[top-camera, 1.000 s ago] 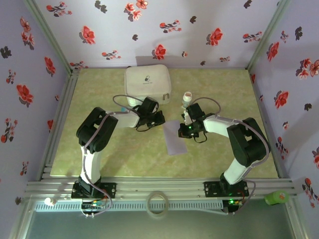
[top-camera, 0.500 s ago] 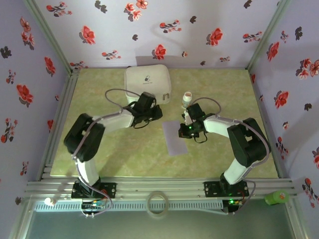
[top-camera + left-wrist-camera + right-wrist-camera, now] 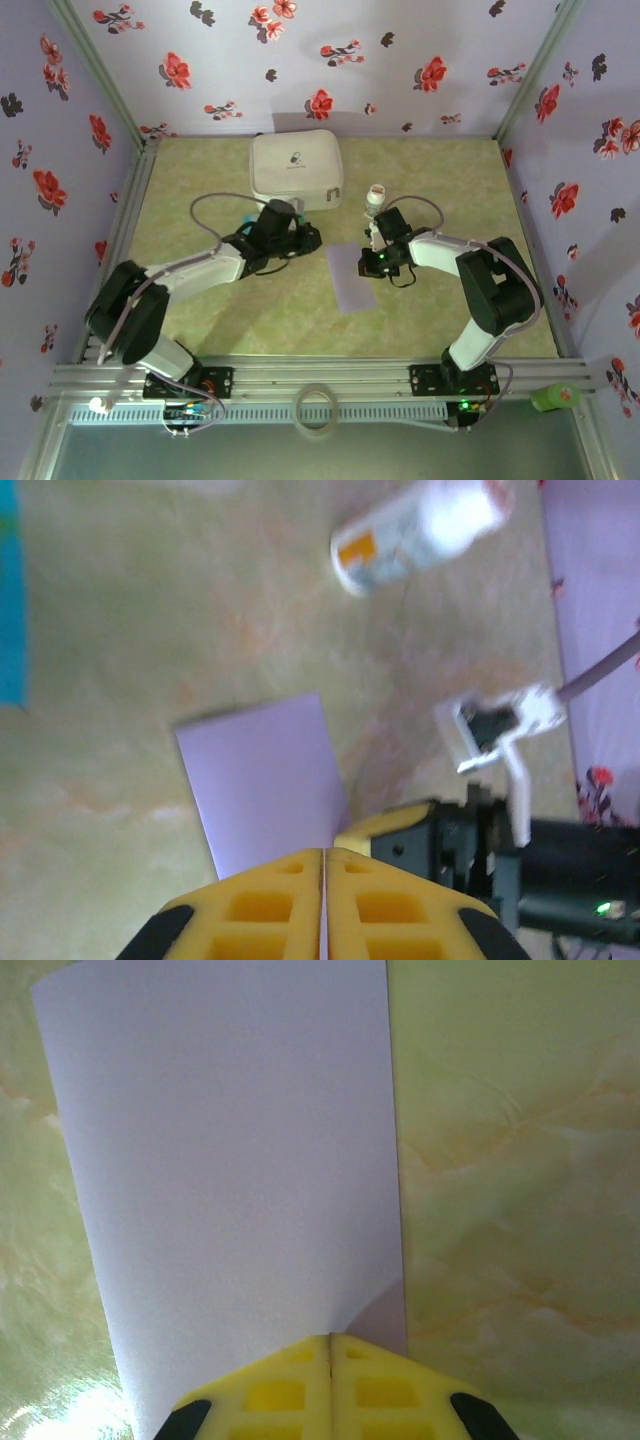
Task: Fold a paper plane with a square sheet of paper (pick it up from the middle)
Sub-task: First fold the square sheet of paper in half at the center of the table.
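The square sheet of paper (image 3: 350, 278) is lavender and lies flat on the green table as a tall rectangle. It also shows in the wrist views (image 3: 262, 780) (image 3: 230, 1160). My right gripper (image 3: 372, 262) (image 3: 331, 1338) is shut, and its yellow tips rest at the sheet's right edge. I cannot tell whether they pinch it. My left gripper (image 3: 316, 238) (image 3: 325, 852) is shut with nothing in it, just left of the sheet's far left corner and apart from it. One yellow finger of the right gripper (image 3: 400, 825) shows beside the sheet.
A white zip case (image 3: 293, 170) lies at the back. A small white bottle (image 3: 375, 197) (image 3: 420, 525) stands just beyond the right gripper. A teal patch (image 3: 10, 600) shows at the left. A tape roll (image 3: 316, 408) and a green object (image 3: 553, 397) sit on the front rail.
The left arm has stretched out low, its elbow swinging down and to the left, while its gripper stays near the sheet's far left corner. The right arm and the sheet have not moved.
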Robot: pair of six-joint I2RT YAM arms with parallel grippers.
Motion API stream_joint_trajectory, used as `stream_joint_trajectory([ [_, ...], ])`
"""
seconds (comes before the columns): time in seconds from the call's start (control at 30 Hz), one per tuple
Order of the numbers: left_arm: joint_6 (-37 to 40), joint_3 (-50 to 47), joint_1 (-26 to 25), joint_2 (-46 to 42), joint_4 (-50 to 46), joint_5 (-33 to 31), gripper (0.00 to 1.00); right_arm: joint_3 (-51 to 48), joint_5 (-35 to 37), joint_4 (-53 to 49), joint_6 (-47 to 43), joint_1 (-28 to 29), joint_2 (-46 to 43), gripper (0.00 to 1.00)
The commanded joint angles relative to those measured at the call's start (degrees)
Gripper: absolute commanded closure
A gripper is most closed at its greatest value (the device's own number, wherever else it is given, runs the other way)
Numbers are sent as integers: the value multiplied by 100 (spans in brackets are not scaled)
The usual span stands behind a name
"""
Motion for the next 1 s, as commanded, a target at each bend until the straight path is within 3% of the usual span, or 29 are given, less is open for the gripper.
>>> stream_joint_trajectory([
  [0.0, -346, -82, -350, 475, 535, 337, 91, -256, 514, -643, -46, -57, 138, 100],
  [0.13, -667, -268, -489, 806, 1235, 308, 90, -257, 521, -646, -44, -62, 131, 100],
  [0.53, -658, -291, -636, 1423, 1345, 821, 88, -233, 536, -681, -35, -57, 167, 100],
  [0.97, -555, -1067, -640, 1503, 1253, 536, 87, -224, 556, -713, -35, -60, 164, 100],
])
